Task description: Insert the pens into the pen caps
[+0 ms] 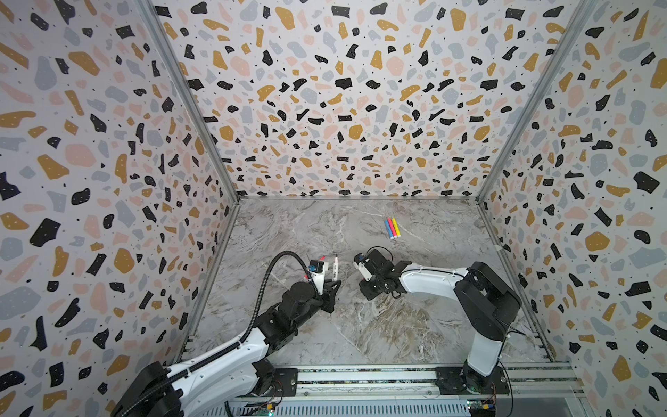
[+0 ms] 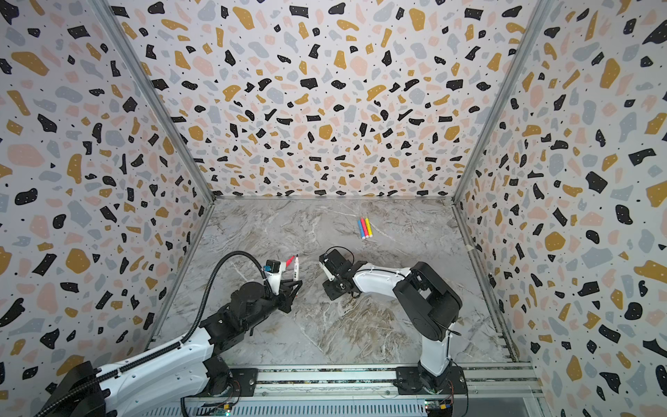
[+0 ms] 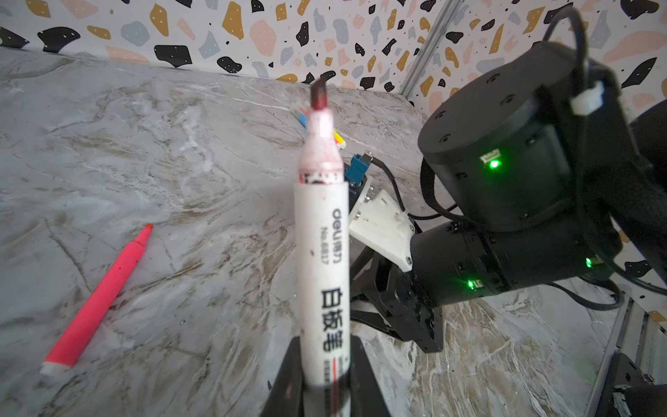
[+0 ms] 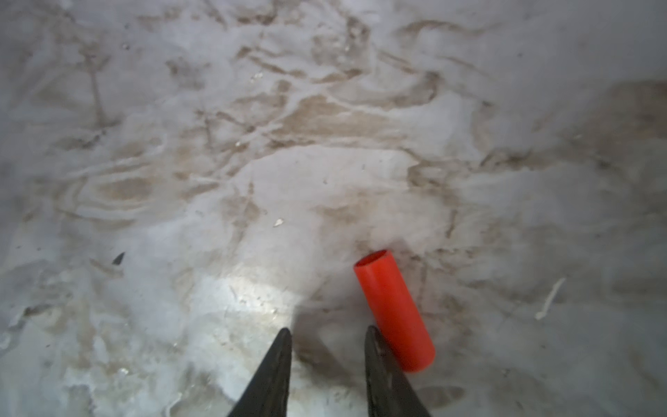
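L gripper: clenched on white-barrelled plastic marker w/ dark print, uncapped (nib dark red). R gripper: jaws apart, nothing btwn; short bright-red plastic tube cap lies on grey marble table just beside one finger. Slim pink pen flat nr L gripper. Far back, right side: blue pen, pink-red pen, yellow pen, side by side

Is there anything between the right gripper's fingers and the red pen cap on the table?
Nothing visible. The red cap lies on the table right beside one finger of the right gripper, outside the gap between them.
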